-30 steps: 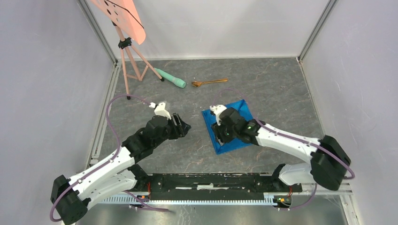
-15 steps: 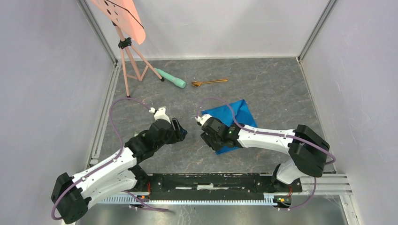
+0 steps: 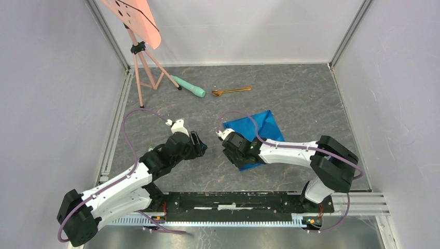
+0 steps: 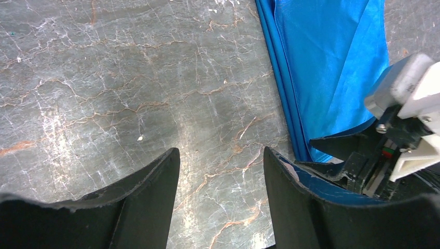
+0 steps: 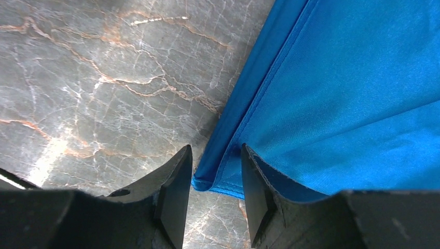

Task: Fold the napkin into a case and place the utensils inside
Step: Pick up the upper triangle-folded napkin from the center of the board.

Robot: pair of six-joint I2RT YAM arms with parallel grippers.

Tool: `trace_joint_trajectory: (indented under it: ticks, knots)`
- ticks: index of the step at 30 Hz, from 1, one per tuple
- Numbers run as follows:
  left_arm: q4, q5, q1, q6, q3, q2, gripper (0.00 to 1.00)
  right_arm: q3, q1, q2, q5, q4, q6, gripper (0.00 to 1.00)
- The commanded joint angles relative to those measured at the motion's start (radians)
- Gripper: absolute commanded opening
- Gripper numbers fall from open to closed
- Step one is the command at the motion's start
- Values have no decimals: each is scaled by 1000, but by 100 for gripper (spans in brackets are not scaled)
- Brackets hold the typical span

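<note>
Within the last second the right arm came down at the napkin's left edge, near the front corner. The right fingers had been drawing together as it went. They stood partly open astride that corner, one to the left of the layered hem and one over the cloth, with a gap still showing and nothing yet clamped. The napkin itself lay much where it had been, flat on the surface, with a doubled edge along its left side but not yet a narrow case.

The left fingers had come down a little. They hung well apart and empty over bare surface just left of the napkin, pointing toward the same edge.

The move looked like a regrasp for the next fold: a pinch on that corner would let the cloth be carried over. The utensils lay beyond the napkin's far side, well apart from it and untouched, so loading them was some way off.
</note>
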Motion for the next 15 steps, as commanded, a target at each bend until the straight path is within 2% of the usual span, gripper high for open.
trace_joint_trajectory:
  ticks: [1,6,9,11,15]
  knots:
    - [37,-14,6,-23,-2,2,67,-25,6,22,33,38,-3,45]
    - [33,-19,7,-22,1,1,68,-63,6,35,42,67,2,44]
    - [31,-20,8,-21,0,3,68,-90,16,39,99,74,7,40]
    - [30,-20,8,-21,2,6,68,-107,28,42,142,78,2,31]
    - [36,-16,10,-25,3,18,68,-147,33,15,173,127,-11,6]
